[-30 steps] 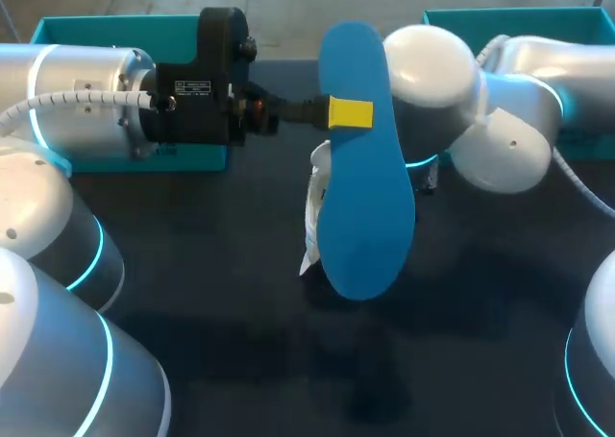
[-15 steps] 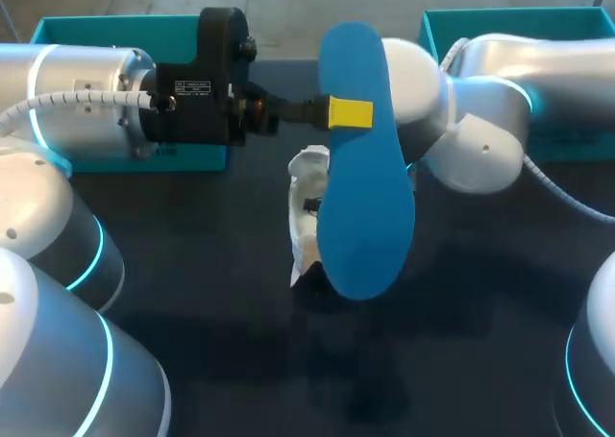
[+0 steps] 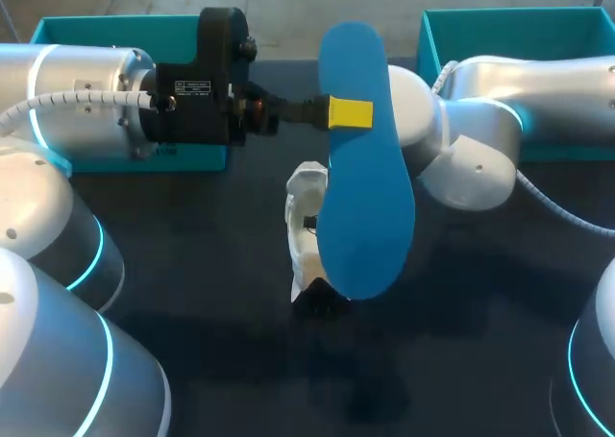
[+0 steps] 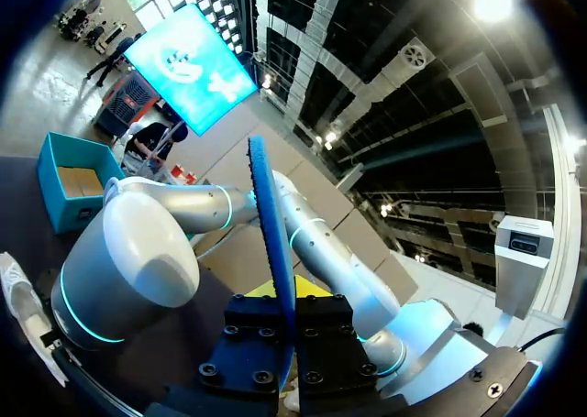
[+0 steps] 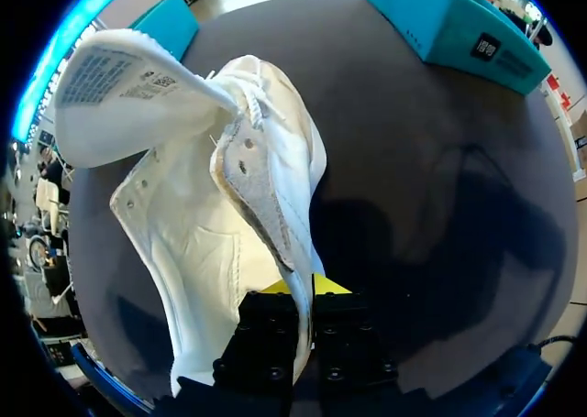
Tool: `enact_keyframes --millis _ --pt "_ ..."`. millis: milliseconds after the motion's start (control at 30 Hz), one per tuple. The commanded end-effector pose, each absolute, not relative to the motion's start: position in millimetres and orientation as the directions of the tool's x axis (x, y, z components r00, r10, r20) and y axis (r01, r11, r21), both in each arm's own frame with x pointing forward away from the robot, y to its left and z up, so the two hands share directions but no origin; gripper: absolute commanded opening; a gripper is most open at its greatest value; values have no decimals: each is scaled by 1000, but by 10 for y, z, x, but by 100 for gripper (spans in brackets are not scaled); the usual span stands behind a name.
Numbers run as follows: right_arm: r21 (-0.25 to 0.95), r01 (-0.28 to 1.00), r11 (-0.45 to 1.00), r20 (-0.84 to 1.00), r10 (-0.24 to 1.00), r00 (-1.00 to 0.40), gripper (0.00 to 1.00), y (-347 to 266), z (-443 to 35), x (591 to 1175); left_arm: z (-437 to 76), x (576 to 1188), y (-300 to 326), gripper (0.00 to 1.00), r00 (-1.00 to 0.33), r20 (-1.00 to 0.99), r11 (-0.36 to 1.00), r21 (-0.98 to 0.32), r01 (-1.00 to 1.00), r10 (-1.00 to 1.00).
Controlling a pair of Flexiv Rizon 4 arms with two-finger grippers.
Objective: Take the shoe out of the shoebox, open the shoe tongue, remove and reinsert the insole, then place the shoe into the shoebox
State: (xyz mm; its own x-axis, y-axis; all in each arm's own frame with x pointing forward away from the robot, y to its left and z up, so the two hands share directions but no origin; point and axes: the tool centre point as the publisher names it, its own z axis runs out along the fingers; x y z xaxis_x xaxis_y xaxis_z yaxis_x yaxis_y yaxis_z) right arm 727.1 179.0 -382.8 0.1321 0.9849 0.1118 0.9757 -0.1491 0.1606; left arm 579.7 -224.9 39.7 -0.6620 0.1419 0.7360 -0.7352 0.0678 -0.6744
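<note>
Clamps flat blue foam insole [image 3: 365, 197] edgewise in left end effector [image 3: 348, 113], lifted clear, likely poised for reinsertion. Pinches white lace-up sneaker [image 5: 229, 206] by its side wall in right end effector [image 5: 295, 293], over dark surface [image 3: 211, 264], tongue [image 5: 119, 96] folded back, opening exposed.

Head overhead, wrists close, shoe [image 3: 300, 254] held by right only

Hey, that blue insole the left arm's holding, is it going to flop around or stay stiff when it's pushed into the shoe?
Probably semi-stiff: the blue insole juts well past the left tool on both sides without folding. Seen edge-on in the left wrist view it's thin and gently curved, so likely light and bendable under a push.
</note>
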Motion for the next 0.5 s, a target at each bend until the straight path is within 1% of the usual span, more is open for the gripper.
enact_keyframes --millis 33,200,233,267,300,500 --pt "259 944 -205 126 976 177 0 1784 -3886 7199 385 5788 -2253 0 -662 736 66 -674 -735 143" --pt "257 944 -205 129 976 177 0 1770 -3908 7199 385 5788 -2253 0 -662 736 66 -674 -735 143" --pt "256 944 -206 131 975 178 25 1770 -3896 7198 385 5788 -2253 0 -662 736 66 -674 -735 143" --pt "255 945 -206 132 975 177 71 1769 -3868 7193 385 5788 -2253 0 -662 736 66 -674 -735 143" --pt "257 942 -215 137 973 185 100 1760 -3833 7190 385 5788 -2253 0 -662 736 66 -674 -735 143" --pt "264 936 -234 173 966 192 100 1745 -3519 7178 385 5788 -2253 0 -662 736 66 -674 -735 143"
